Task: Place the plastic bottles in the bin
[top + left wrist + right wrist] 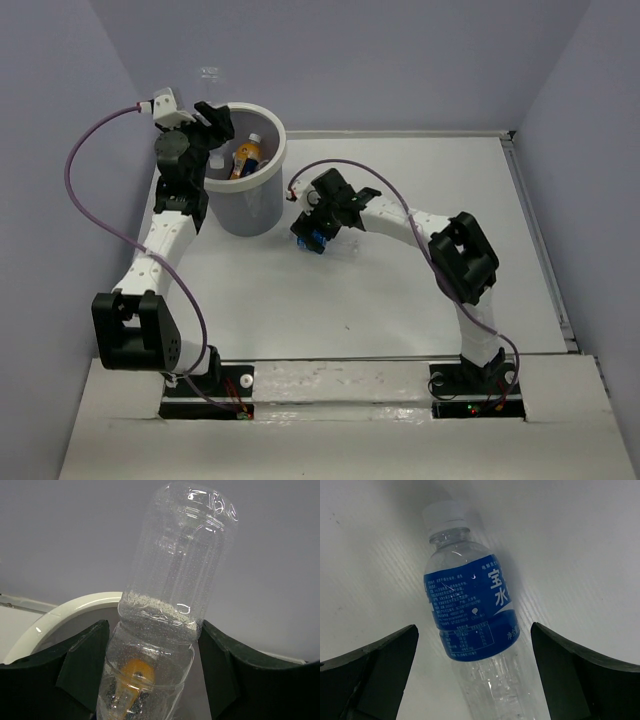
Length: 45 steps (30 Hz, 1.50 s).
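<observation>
Clamping a clear bottle (175,580) in my left gripper (155,662) over the upper-left bin (262,176); my right gripper (475,647) gapes, straddling the blue-labelled bottle (470,607).

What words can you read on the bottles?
"宝" and "水": big white characters on the blue-labelled bottle; the rest curves out of sight.
Small print there: too small to read.
The clear bottle: no text showing.
The orange bottle in the bin: too small.

- Both arms, left arm (165,245) & right arm (400,222): white link shells, chunky blk joint blocks.
- We spot purple cables (70,170) looping along each.
- Blk base plates (205,395) w/ tiny red/green LEDs.
- Fingers (82,665): dark matte wedges.
</observation>
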### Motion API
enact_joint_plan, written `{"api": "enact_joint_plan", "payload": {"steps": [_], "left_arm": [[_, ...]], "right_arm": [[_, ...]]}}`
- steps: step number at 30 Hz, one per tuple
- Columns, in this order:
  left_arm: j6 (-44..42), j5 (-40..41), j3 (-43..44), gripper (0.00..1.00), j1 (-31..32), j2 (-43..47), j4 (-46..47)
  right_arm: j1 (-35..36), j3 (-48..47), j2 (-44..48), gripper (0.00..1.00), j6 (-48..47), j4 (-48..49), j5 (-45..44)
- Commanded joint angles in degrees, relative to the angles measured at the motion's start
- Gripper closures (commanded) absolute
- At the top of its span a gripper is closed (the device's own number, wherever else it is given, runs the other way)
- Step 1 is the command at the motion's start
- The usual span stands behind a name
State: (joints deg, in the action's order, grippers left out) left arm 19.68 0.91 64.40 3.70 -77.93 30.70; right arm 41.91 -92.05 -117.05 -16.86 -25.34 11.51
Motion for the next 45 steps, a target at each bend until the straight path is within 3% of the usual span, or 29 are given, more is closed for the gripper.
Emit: {"api": "enact_joint_plan", "payload": {"steps": [1,6,8,9,12,22,27,33,38,45], "left_arm": [[-0.08,-0.64,3.54,0.31,-0.19,-2.31,8.5],[1.58,-2.4,-0.67,0.26,-0.19,-3.37,11.4],[2.11,-1.62,-2.78,0.2,-0.19,-2.85,12.02],[2.11,-1.61,-3.4,0.2,-0.28,-2.84,12.02],[1.68,-1.52,-5.16,0.05,-0.19,-0.04,12.1],[3.96,-1.52,-9.2,0.01,-0.19,10.68,10.61],[6.42,-2.13,-8.5,0.01,-0.19,17.62,3.5],[10.55,-13.11,-10.17,0.01,-0.19,31.84,-7.65],[8.54,-13.83,-16.57,0.01,-0.19,42.93,-20.31],[2.83,-11.99,-23.79,0.01,-0.1,53.75,-33.67]], "right_arm": [[2.03,-4.19,-1.77,0.0,-3.35,-1.11,-3.42],[2.56,-4.28,-3.88,0.1,-1.51,-0.15,-5.71],[2.56,-2.53,-2.66,0.24,0.41,2.39,-5.88],[2.56,-1.65,-2.65,0.25,0.43,2.4,-5.8],[2.56,2.83,0.85,0.44,4.29,5.83,-7.55],[2.56,11.71,20.88,0.51,12.99,12.59,-7.91],[2.56,11.46,29.59,0.55,16.59,15.14,-4.93],[3.09,2.77,32.24,0.57,23.01,19.88,2.28],[3.09,-5.76,27.32,0.58,27.58,29.97,5.28],[3.09,-26.85,7.82,0.59,35.48,41.5,2.47]]}}
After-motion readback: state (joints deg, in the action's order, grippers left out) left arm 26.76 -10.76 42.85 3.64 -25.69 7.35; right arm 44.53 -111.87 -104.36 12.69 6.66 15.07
